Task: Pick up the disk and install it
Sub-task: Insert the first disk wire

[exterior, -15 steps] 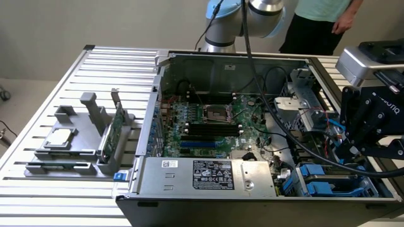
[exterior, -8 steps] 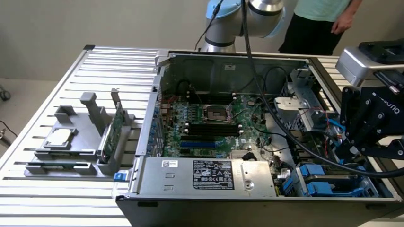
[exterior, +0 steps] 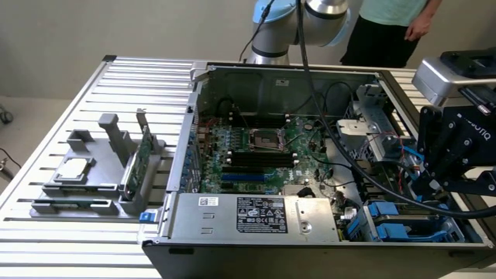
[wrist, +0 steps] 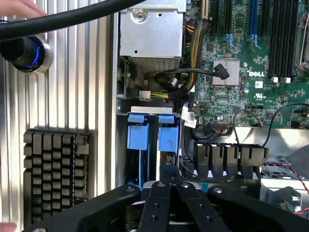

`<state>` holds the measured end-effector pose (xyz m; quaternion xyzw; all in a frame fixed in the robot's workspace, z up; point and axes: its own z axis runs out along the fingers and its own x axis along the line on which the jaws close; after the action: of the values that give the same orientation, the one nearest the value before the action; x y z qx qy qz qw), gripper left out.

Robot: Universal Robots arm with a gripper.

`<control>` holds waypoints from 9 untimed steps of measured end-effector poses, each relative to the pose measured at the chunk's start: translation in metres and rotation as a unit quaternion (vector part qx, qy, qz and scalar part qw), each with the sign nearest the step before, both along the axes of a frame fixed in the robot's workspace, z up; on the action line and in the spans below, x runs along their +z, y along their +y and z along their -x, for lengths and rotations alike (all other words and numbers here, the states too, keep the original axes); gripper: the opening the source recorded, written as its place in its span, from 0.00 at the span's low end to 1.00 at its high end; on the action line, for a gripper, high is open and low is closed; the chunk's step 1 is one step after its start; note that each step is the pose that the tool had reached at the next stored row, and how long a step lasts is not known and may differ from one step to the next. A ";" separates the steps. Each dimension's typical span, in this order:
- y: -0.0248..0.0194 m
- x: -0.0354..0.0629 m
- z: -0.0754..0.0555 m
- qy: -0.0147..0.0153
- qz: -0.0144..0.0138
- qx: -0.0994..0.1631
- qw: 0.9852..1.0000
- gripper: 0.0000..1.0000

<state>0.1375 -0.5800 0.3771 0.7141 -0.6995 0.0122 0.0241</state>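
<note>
- We see the disk point(wrist: 165, 137) standing edge-on in the computer's drive bay point(wrist: 145, 110). Only its blue carrier end shows (label hidden), so we cannot tell how its long axis runs.
- We count two blue carriers; the second blue carrier point(wrist: 136, 133) sits just beside it.
- The pincer point(wrist: 170, 171) hangs near the disk's end, pressed narrow, holding nothing.
- The motherboard point(wrist: 241, 82) reads "DELL".

exterior: high, oblique over case point(exterior: 310, 258) | wrist: close, down past tool point(wrist: 170, 170) | shared: blue bays point(wrist: 143, 131)
</note>
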 end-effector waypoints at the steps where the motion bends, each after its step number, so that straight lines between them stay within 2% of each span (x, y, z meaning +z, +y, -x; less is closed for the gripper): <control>1: 0.0000 0.0000 0.000 0.000 0.000 0.000 1.000 0.11; 9: 0.0000 0.0000 0.000 0.000 0.000 0.000 1.000 0.11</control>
<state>0.1374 -0.5800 0.3771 0.7141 -0.6995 0.0122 0.0242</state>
